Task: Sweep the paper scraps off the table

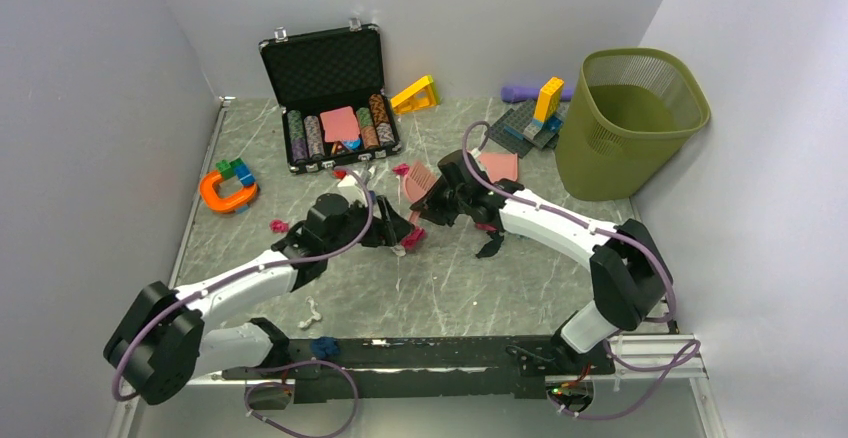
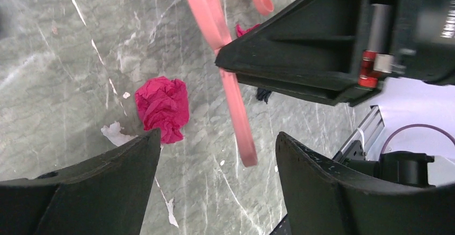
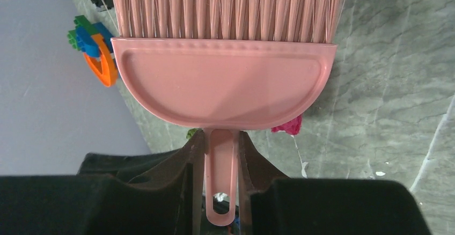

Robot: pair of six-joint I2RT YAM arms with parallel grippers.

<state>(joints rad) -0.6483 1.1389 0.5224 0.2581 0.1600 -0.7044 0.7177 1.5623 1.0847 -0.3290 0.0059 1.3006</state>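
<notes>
Grey-green marble tabletop (image 1: 450,288), pale walls; from above, magenta paper scraps (image 1: 279,226) lie around both arms at mid-table. The left wrist alone shows the left gripper (image 2: 217,136) spread, a magenta wad (image 2: 162,109) just beside one finger. The right wrist alone shows the right gripper (image 3: 221,154) pinching the pink brush (image 3: 222,85) by its handle.

Table (image 1: 450,288): paper scraps (image 2: 161,109), chip case (image 1: 330,98), green bin (image 1: 630,123), toy blocks (image 1: 235,170)
</notes>
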